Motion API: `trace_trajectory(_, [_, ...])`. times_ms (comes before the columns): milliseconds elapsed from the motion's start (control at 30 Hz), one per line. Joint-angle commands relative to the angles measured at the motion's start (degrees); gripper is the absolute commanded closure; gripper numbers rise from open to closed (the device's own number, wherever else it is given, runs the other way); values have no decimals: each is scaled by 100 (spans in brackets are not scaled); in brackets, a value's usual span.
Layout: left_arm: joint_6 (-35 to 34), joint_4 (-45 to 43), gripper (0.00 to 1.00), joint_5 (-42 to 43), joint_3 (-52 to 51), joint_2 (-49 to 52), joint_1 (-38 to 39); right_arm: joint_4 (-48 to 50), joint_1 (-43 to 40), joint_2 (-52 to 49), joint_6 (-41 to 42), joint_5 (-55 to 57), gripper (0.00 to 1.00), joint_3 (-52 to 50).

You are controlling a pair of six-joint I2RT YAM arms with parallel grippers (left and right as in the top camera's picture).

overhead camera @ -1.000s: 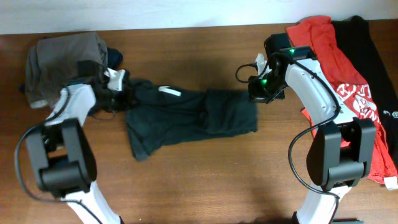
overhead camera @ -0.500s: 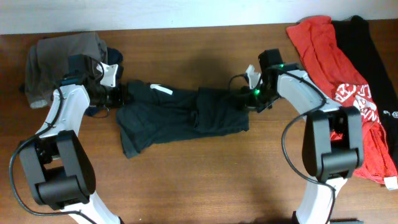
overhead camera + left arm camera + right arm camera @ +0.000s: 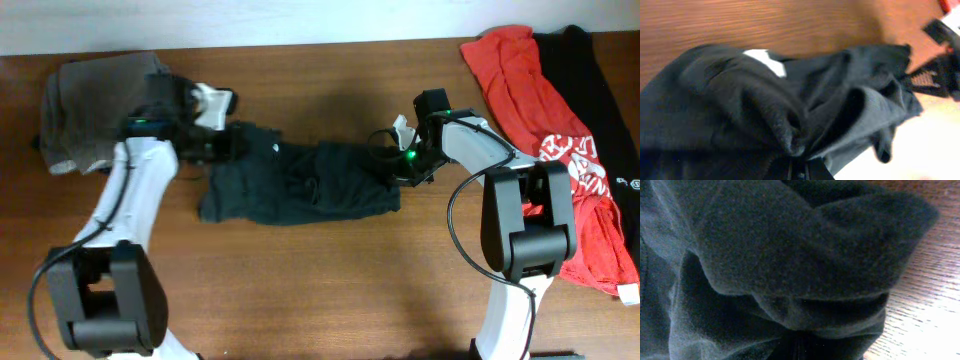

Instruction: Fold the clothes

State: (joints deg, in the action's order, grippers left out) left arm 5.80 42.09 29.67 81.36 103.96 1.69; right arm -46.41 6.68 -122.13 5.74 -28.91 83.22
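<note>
Wooden table [image 3: 330, 285]; overhead alone: red shirt [image 3: 512, 85] right of dark shirt [image 3: 300, 190].

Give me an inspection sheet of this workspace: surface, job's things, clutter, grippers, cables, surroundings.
Surface: wooden table, bare wood along the near side.
Job's things: dark shirt bunched mid-table, held at both ends; red shirt and black shirt lying unfolded at the far right.
Clutter: grey garment heaped at the far left.
Grippers: left gripper shut on the dark shirt's left end; right gripper shut on its right end.
Cables: left cable and right cable, black, looping beside the arms.
Surroundings: white wall behind the table; nothing else seen.
</note>
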Motion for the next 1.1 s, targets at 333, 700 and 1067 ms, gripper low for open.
trace_trajectory(333, [-1088, -1401, 99, -608, 164, -103, 2013, 39, -2, -264, -61, 85, 96, -74])
trace_trajectory(700, [-1266, -1513, 99, -1799, 164, 57, 2994, 87, -11, -260, -61, 28, 96, -59])
trace_trajectory(1067, [-1268, -1515, 99, -1945, 162, 214, 3047, -750, -844, 452, -61, -935, 96, 1816])
